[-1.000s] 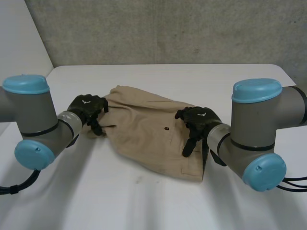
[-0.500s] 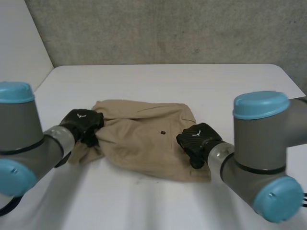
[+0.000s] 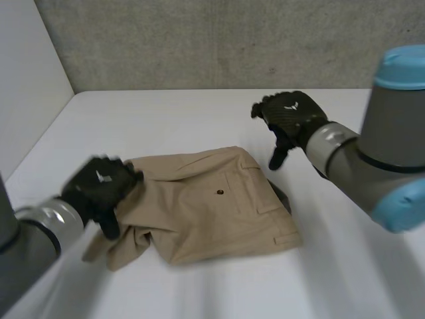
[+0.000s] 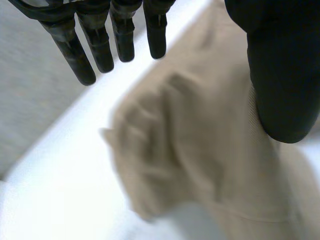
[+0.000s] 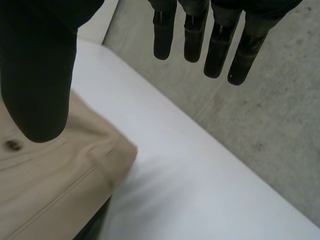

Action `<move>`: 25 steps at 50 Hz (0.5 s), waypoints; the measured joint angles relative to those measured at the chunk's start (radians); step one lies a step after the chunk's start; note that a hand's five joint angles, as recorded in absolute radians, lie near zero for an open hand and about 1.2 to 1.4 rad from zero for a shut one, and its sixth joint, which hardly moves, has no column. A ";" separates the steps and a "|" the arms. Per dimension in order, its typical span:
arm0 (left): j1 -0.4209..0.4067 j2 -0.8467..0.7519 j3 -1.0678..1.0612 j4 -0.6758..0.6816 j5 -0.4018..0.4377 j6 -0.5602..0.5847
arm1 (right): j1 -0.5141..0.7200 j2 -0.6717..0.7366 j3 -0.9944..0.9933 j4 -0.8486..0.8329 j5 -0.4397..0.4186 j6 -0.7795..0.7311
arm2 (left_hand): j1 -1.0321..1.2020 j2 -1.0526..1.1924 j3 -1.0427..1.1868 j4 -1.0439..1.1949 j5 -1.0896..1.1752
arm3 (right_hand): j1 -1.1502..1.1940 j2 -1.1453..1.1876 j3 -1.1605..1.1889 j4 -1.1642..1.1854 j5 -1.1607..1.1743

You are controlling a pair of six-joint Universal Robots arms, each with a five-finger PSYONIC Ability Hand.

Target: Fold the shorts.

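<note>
The shorts (image 3: 199,209) lie flat on the white desk (image 3: 199,119). Their long axis runs crosswise, from the left arm's side to the right arm's side. The end toward the left arm is bunched and wrinkled. The end toward the right arm is smooth, and a small dark button (image 3: 220,193) sits near the middle of the shorts.

The left hand (image 3: 99,189) is at the bunched end of the shorts. In its wrist view the fingers (image 4: 100,45) are straight and side by side, the thumb (image 4: 282,75) is set well apart from them, and the crumpled cloth lies under the palm. Nothing is pinched, and I cannot tell whether the hand touches the fabric.

The right hand (image 3: 290,114) is beyond the far edge of the shorts, off the smooth end and clear of the cloth. Its fingers (image 5: 220,45) hang straight with the thumb (image 5: 37,70) spread away, holding nothing. The wrist view shows the far corner of the shorts below the thumb and bare desk beneath the fingers.

The left hand is therefore much the nearer to cloth. A fold across the long axis would probably start from the bunched end it covers. The right hand would first need to come back toward the near corner of the smooth end.
</note>
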State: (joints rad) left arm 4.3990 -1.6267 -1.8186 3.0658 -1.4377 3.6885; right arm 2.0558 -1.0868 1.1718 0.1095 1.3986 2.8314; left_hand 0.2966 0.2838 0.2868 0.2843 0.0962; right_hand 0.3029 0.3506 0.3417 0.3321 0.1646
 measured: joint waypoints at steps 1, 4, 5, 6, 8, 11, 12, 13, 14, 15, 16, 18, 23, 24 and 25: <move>0.011 0.007 0.015 0.001 0.001 -0.004 | 0.003 0.029 -0.025 -0.018 -0.001 0.006 | -0.019 -0.011 -0.015 -0.013 -0.013 | -0.005 -0.003 -0.006 -0.005 -0.009; 0.054 0.026 0.068 0.009 0.007 -0.029 | 0.011 0.112 -0.095 -0.055 -0.004 0.015 | -0.042 -0.040 -0.035 -0.039 -0.035 | -0.005 -0.003 -0.006 -0.005 -0.009; 0.064 0.029 0.080 0.012 0.009 -0.037 | 0.017 0.165 -0.141 -0.071 -0.008 0.018 | -0.042 -0.042 -0.035 -0.040 -0.035 | -0.005 -0.003 -0.006 -0.005 -0.009; 0.076 0.030 0.095 0.016 0.013 -0.050 | 0.018 0.179 -0.152 -0.074 -0.009 0.018 | -0.042 -0.042 -0.035 -0.040 -0.035 | -0.005 -0.003 -0.006 -0.005 -0.009; 0.100 0.027 0.129 0.029 0.025 -0.086 | 0.025 0.267 -0.228 -0.086 -0.024 0.019 | -0.042 -0.042 -0.035 -0.040 -0.035 | -0.005 -0.003 -0.006 -0.005 -0.009; 0.114 0.018 0.151 0.039 0.036 -0.114 | 0.029 0.326 -0.282 -0.086 -0.035 0.019 | -0.042 -0.042 -0.035 -0.040 -0.035 | -0.005 -0.003 -0.006 -0.005 -0.009; 0.130 -0.002 0.178 0.052 0.054 -0.154 | 0.032 0.376 -0.327 -0.083 -0.045 0.018 | -0.042 -0.042 -0.035 -0.040 -0.035 | -0.005 -0.003 -0.006 -0.005 -0.009; 0.135 -0.011 0.188 0.056 0.060 -0.167 | 0.034 0.409 -0.359 -0.079 -0.051 0.018 | -0.042 -0.042 -0.035 -0.040 -0.035 | -0.005 -0.003 -0.006 -0.005 -0.009; 0.143 -0.032 0.205 0.062 0.071 -0.190 | 0.035 0.425 -0.375 -0.076 -0.053 0.018 | -0.042 -0.042 -0.035 -0.040 -0.035 | -0.005 -0.003 -0.006 -0.005 -0.009; 0.149 -0.056 0.223 0.065 0.083 -0.212 | 0.037 0.465 -0.418 -0.065 -0.059 0.019 | -0.042 -0.043 -0.035 -0.040 -0.037 | -0.005 -0.003 -0.006 -0.005 -0.009; 0.156 -0.091 0.247 0.067 0.096 -0.237 | 0.038 0.483 -0.438 -0.059 -0.061 0.020 | -0.042 -0.045 -0.035 -0.042 -0.039 | -0.005 -0.003 -0.006 -0.005 -0.009; 0.161 -0.131 0.275 0.066 0.110 -0.262 | 0.039 0.515 -0.478 -0.043 -0.065 0.024 | -0.042 -0.046 -0.035 -0.042 -0.040 | -0.005 -0.003 -0.006 -0.005 -0.009; 0.175 -0.272 0.371 0.033 0.135 -0.317 | 0.040 0.586 -0.574 0.008 -0.075 0.041 | -0.042 -0.046 -0.035 -0.042 -0.040 | -0.005 -0.003 -0.006 -0.004 -0.007; 0.179 -0.293 0.386 0.023 0.137 -0.321 | 0.039 0.600 -0.594 0.022 -0.079 0.045 | -0.042 -0.046 -0.035 -0.042 -0.040 | -0.005 -0.003 -0.006 -0.003 -0.006; 0.181 -0.306 0.395 0.016 0.137 -0.324 | 0.040 0.606 -0.602 0.029 -0.081 0.046 | -0.042 -0.046 -0.035 -0.042 -0.040 | -0.005 -0.003 -0.005 -0.003 -0.006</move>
State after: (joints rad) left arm 4.5803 -1.9322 -1.4236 3.0823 -1.3003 3.3650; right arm 2.0953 -0.4805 0.5697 0.1382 1.3177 2.8779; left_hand 0.2545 0.2383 0.2519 0.2426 0.0566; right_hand 0.2983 0.3476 0.3364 0.3289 0.1588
